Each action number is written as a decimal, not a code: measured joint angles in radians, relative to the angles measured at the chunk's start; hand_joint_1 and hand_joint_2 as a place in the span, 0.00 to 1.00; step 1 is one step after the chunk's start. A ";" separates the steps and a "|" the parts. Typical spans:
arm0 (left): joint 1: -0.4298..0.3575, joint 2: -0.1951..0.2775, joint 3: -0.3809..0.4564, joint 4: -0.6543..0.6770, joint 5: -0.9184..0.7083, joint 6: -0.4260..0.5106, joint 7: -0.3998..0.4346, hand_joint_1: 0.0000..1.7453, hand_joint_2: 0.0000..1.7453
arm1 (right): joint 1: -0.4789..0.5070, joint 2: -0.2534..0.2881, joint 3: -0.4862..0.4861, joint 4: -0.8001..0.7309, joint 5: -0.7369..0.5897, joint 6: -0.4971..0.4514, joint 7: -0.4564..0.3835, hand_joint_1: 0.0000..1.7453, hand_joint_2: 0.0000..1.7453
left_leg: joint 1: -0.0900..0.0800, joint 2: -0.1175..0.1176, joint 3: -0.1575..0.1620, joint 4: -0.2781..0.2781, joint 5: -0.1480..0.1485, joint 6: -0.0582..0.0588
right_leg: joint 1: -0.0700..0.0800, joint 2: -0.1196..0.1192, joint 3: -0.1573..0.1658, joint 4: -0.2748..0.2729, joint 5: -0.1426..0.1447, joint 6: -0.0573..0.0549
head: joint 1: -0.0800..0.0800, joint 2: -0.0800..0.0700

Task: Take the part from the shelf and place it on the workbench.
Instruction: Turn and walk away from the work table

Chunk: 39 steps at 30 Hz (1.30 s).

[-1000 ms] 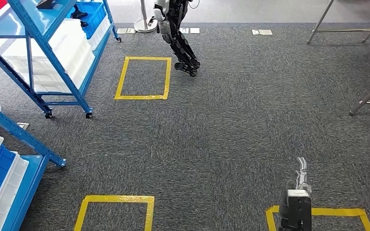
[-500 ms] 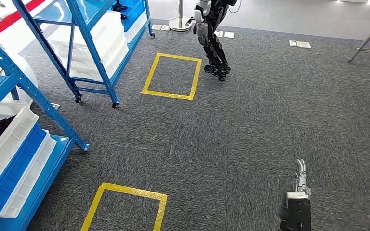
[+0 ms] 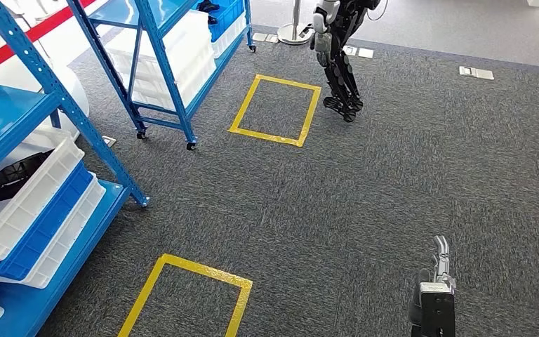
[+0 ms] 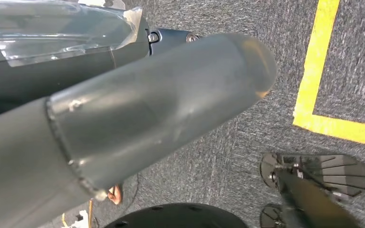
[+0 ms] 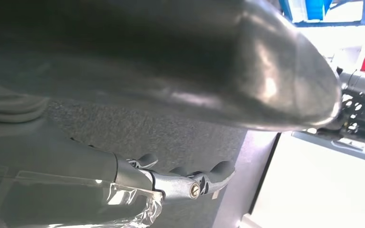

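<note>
The shelf stands at nine o'clock; a dark part lies in its white bin, probably rigid, best grasped mid-body. Right hand hangs empty, fingers loosely apart; the left hand's state I cannot tell.

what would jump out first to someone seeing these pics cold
Probably the blue shelf at the left of the head view, its white bins stacked with a blue one between them. Next come the yellow tape rectangles on the dark carpet, and another humanoid robot standing beside the far one. The robot's own right hand hangs low at the lower right, holding nothing.
</note>
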 joint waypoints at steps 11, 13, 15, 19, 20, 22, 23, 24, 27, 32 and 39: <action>-0.001 -0.004 0.000 0.000 -0.004 0.004 0.001 0.00 0.00 | 0.005 -0.002 -0.001 0.000 -0.007 -0.011 -0.001 0.00 0.00 | 0.004 -0.080 0.035 -0.082 0.033 0.029 | -0.011 0.070 -0.127 0.272 -0.114 0.025 | 0.004 0.000; 0.000 -0.004 0.000 0.000 -0.005 0.004 0.002 0.00 0.00 | 0.004 -0.003 -0.001 0.000 -0.009 -0.012 -0.001 0.00 0.00 | 0.008 -0.107 0.037 -0.078 0.031 0.024 | -0.020 0.079 -0.095 0.195 -0.067 0.049 | 0.004 0.000; 0.000 -0.004 0.000 0.000 -0.005 0.004 0.002 0.00 0.00 | 0.002 -0.003 -0.001 0.000 -0.009 -0.012 0.000 0.00 0.00 | 0.010 -0.131 0.032 -0.066 0.025 0.012 | -0.031 0.116 -0.039 0.066 -0.016 0.067 | 0.007 0.000; 0.002 -0.003 0.000 0.000 -0.006 0.005 0.003 0.00 0.00 | 0.000 -0.002 -0.001 0.000 -0.010 -0.012 0.001 0.00 0.00 | 0.011 -0.162 0.013 -0.052 0.024 -0.011 | -0.031 0.121 -0.017 0.018 0.002 0.045 | 0.004 0.000; 0.003 -0.003 0.000 0.000 -0.006 0.005 0.003 0.00 0.00 | -0.002 -0.002 -0.001 0.000 -0.010 -0.012 0.001 0.00 0.00 | 0.014 -0.155 0.009 -0.046 0.020 -0.014 | -0.031 0.113 -0.017 0.018 0.004 0.039 | 0.003 0.000; 0.003 -0.002 0.000 0.000 -0.006 0.005 0.003 0.00 0.00 | -0.004 -0.001 -0.001 0.000 -0.010 -0.012 0.001 0.00 0.00 | 0.016 -0.113 -0.019 0.014 -0.015 -0.020 | -0.031 0.096 -0.016 0.016 0.005 0.026 | 0.000 0.000; 0.002 -0.002 0.000 0.000 -0.006 0.005 0.003 0.00 0.00 | -0.004 0.000 -0.001 0.000 -0.010 -0.012 0.001 0.00 0.00 | 0.016 -0.087 -0.047 0.074 -0.046 -0.023 | -0.028 0.085 -0.016 0.016 0.004 0.021 | -0.002 0.000; 0.000 -0.002 0.000 0.000 -0.006 0.005 0.003 0.00 0.00 | -0.002 0.000 -0.002 0.000 -0.009 -0.012 0.001 0.00 0.00 | 0.016 -0.069 -0.081 0.142 -0.077 -0.025 | -0.024 0.073 -0.016 0.016 0.002 0.017 | -0.003 0.000; 0.001 -0.003 0.000 0.000 -0.006 0.005 0.003 0.00 0.00 | -0.001 -0.001 -0.003 0.000 -0.009 -0.012 0.001 0.00 0.00 | 0.015 -0.055 -0.122 0.223 -0.091 -0.022 | -0.014 0.038 -0.015 0.016 -0.002 0.010 | -0.003 0.000; -0.004 -0.001 0.000 0.000 -0.006 0.010 0.003 0.00 0.00 | -0.007 0.002 -0.003 0.000 -0.009 -0.013 0.003 0.00 0.00 | -0.013 0.017 0.011 -0.031 0.009 0.023 | 0.000 -0.006 -0.004 0.015 -0.011 0.008 | -0.002 0.000; -0.004 -0.004 0.000 0.000 -0.010 0.014 0.006 0.00 0.00 | -0.010 0.001 -0.003 -0.001 -0.010 -0.015 0.010 0.00 0.00 | -0.001 -0.047 0.031 -0.078 0.033 0.036 | -0.004 0.058 -0.074 0.171 -0.089 0.019 | 0.001 0.000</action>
